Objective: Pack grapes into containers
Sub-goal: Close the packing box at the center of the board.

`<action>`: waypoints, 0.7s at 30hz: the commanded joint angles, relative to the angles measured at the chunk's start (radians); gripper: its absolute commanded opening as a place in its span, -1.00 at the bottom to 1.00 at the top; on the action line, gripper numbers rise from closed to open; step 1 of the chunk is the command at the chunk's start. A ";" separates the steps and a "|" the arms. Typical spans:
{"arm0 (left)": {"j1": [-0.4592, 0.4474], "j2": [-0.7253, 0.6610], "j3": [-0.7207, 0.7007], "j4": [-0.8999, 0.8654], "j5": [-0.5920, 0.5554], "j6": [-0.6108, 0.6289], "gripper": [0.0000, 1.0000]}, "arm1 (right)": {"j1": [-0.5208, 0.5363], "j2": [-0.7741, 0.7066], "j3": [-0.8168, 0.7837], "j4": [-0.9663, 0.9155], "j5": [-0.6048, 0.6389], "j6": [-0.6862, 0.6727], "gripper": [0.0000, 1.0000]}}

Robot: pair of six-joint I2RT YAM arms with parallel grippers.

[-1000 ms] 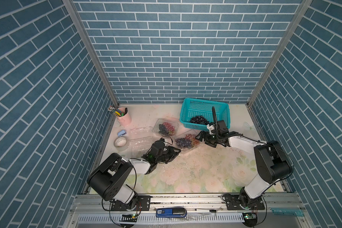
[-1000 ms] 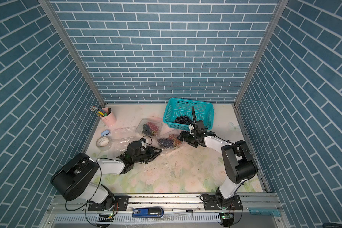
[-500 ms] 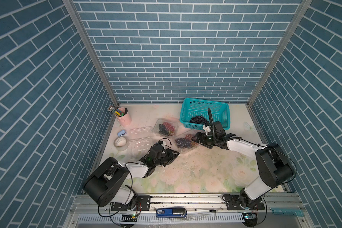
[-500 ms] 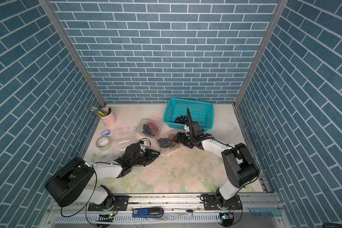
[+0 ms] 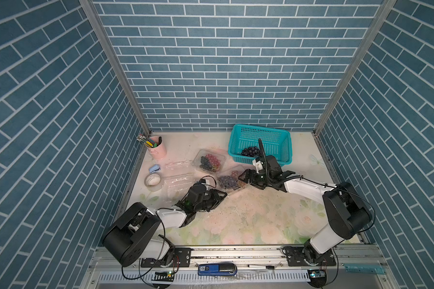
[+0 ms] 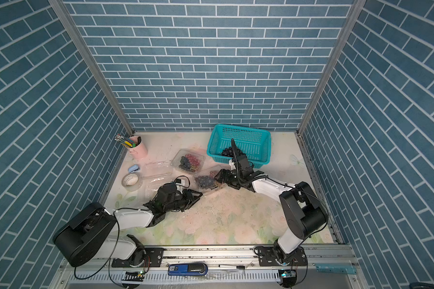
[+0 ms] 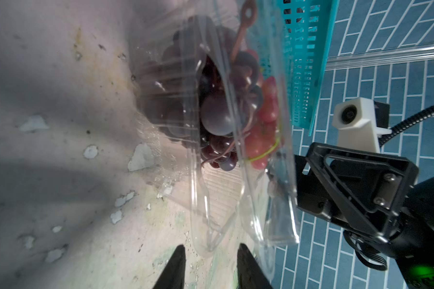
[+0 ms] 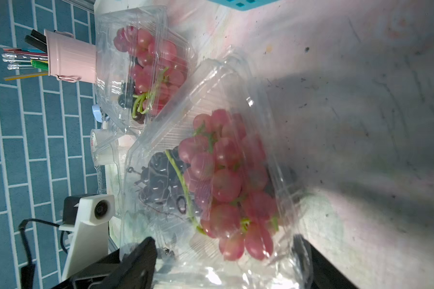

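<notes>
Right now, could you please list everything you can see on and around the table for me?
basket: 1, teal, back right, dark grapes inside.
filled containers: 2, clear, red and dark grapes; one beside the basket, one between the grippers.
empty container: 1, clear, open, left of centre.
cup of pens: 1, pink, back left.
tape roll: 1, whitish, left edge.
small object: 1, light blue, between cup and tape.
handheld device: 1, blue, front rail.
left gripper: 1, black, open, at the second filled container's corner.
right gripper: 1, black, astride that container; grip unclear.
</notes>
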 commanded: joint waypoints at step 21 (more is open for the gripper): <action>-0.004 -0.040 -0.013 -0.026 -0.047 0.027 -0.32 | -0.042 -0.009 0.080 -0.142 0.065 -0.104 0.70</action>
